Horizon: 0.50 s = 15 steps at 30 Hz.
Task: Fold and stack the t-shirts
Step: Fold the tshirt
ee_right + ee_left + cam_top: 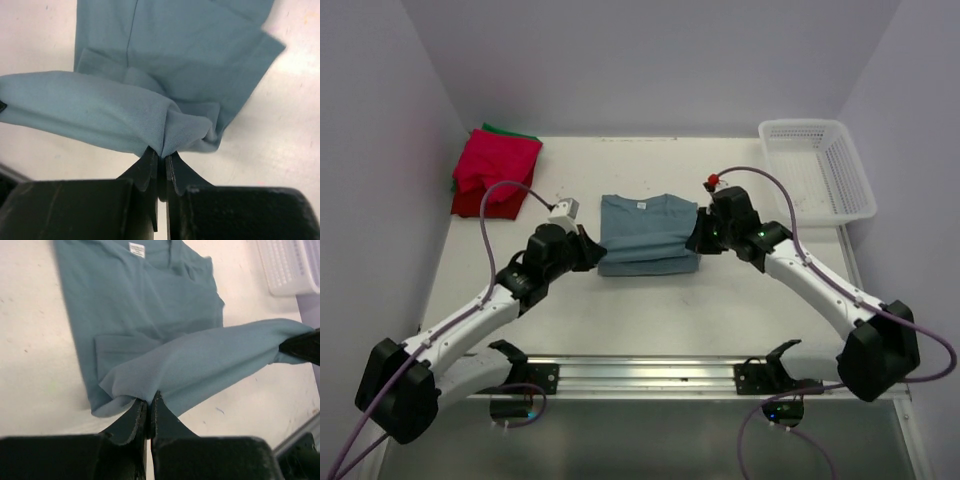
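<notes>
A dusty blue-grey t-shirt [648,232] lies in the middle of the table, collar at the far side, its near hem lifted and stretched between both grippers. My left gripper [594,252] is shut on the hem's left corner [145,400]. My right gripper [698,238] is shut on the hem's right corner [165,152]. The shirt also shows in the left wrist view [145,305] and the right wrist view [165,45]. A pile of folded red t-shirts [492,170] sits at the far left, with a green one [512,131] peeking out behind it.
A white plastic mesh basket [817,168] stands at the far right corner of the table; it also shows in the left wrist view [290,265]. A metal rail [650,372] runs along the near table edge.
</notes>
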Motion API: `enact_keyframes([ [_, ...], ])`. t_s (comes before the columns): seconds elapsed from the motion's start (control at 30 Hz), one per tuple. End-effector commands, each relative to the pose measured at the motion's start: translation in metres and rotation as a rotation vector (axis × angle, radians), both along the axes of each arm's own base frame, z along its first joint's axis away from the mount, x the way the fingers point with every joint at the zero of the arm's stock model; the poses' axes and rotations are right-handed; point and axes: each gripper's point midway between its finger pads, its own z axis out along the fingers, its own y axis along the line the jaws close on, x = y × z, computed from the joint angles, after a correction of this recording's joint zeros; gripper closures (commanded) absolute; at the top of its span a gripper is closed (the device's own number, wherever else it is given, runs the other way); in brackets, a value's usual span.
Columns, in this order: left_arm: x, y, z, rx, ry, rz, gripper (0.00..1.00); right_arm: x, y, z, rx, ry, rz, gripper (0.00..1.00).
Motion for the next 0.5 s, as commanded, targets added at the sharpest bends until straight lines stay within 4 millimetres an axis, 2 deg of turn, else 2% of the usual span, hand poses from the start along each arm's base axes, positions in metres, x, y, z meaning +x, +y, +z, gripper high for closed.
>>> enact_keyframes([
  [0.0,0.058,0.016,0.035,-0.014,-0.165,0.066,1.0,0.053,-0.003,0.015,-0.084,-0.127,-0.059,1.0],
  [0.03,0.069,0.016,0.029,-0.002,-0.151,0.068,1.0,0.061,-0.001,0.012,-0.091,-0.125,-0.062,1.0],
  [0.07,0.078,0.016,0.031,0.001,-0.173,0.071,1.0,0.073,0.003,0.019,-0.083,-0.152,-0.07,1.0],
  [0.1,0.087,0.018,0.029,0.005,-0.169,0.081,1.0,0.082,0.006,0.004,-0.106,-0.121,-0.066,1.0],
  [0.13,0.099,0.016,0.022,0.017,-0.149,0.079,1.0,0.09,0.006,0.001,-0.114,-0.119,-0.071,1.0],
  [0.17,0.116,0.014,0.018,0.021,-0.148,0.072,1.0,0.106,0.008,-0.007,-0.132,-0.111,-0.085,1.0],
  [0.2,0.118,0.017,0.019,0.016,-0.15,0.077,1.0,0.113,0.009,-0.009,-0.137,-0.106,-0.088,1.0],
  [0.23,0.134,0.013,0.015,0.017,-0.134,0.073,1.0,0.121,0.01,-0.012,-0.144,-0.102,-0.096,1.0],
  [0.27,0.145,0.012,0.017,0.004,-0.145,0.071,1.0,0.137,0.014,-0.003,-0.139,-0.122,-0.108,1.0],
  [0.3,0.155,0.014,0.016,-0.007,-0.139,0.072,1.0,0.148,0.014,-0.022,-0.163,-0.09,-0.118,1.0],
  [0.33,0.174,0.01,0.011,-0.013,-0.132,0.066,1.0,0.158,0.01,-0.028,-0.173,-0.075,-0.137,1.0],
  [0.37,0.186,0.007,0.013,-0.023,-0.145,0.055,1.0,0.177,0.011,-0.013,-0.175,-0.105,-0.166,1.0],
  [0.4,0.197,0.007,0.011,-0.031,-0.14,0.046,1.0,0.187,0.008,-0.015,-0.195,-0.107,-0.189,1.0],
  [0.43,0.221,0.0,0.011,-0.039,-0.144,0.033,1.0,0.199,0.004,-0.036,-0.225,-0.07,-0.224,1.0],
  [0.47,0.232,-0.005,0.01,-0.048,-0.144,0.008,1.0,0.216,0.0,-0.022,-0.234,-0.101,-0.268,1.0],
])
